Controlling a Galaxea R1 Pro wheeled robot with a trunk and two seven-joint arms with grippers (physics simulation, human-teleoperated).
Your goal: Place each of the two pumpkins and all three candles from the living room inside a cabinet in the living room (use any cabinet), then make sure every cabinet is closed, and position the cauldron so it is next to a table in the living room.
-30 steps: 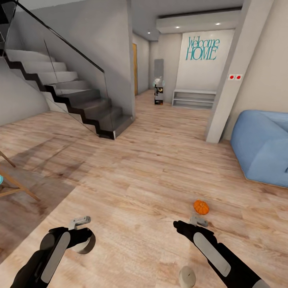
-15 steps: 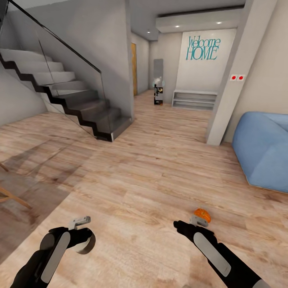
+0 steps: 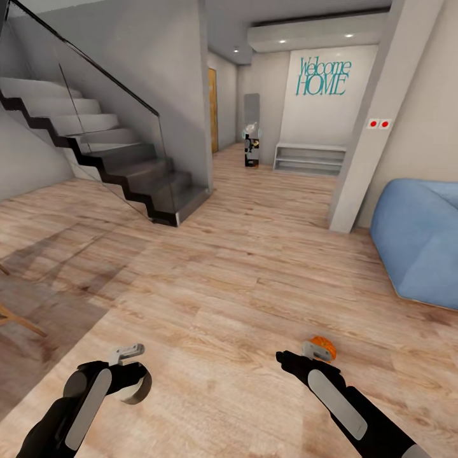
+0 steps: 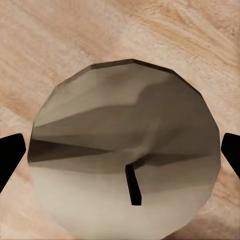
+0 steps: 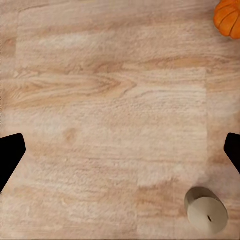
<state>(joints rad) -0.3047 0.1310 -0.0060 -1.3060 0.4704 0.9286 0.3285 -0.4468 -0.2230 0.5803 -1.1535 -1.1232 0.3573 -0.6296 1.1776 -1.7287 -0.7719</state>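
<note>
Left gripper [image 3: 130, 381] low over the wood floor [image 3: 210, 299], jaws closed around a pale grey-white candle [image 3: 132, 389]; in the left wrist view the candle [image 4: 127, 155] sits end-on between the two dark fingertips [image 4: 10, 157], short wick visible, fingertips at its two sides, though contact itself cannot be confirmed. Right gripper [image 3: 312, 351] also low over the floor, its tip overlapping the near edge of a small orange pumpkin [image 3: 321, 346] in the head view. Right wrist view: jaws spread wide, fingertips [image 5: 10, 155] at the opposite edges of the frame, bare floor [image 5: 110, 120] between them, nothing held. In that view the pumpkin [image 5: 227, 17] lies on the floor outside the span of the jaws, and a second candle [image 5: 206, 211] lies on the floor apart from the pumpkin, also outside the grip. Taking the pumpkin as landmark: blue sofa [image 3: 416, 245] beyond it and to the right, well apart; white pillar [image 3: 366, 137] further back; staircase [image 3: 108, 152] far to the left and back; wall lettering "Welcome HOME" [image 3: 323, 76] at the far end of the hallway, above a low white shelf [image 3: 310, 158]. Wooden chair leg [image 3: 16, 318] at the left edge of the head view.
</note>
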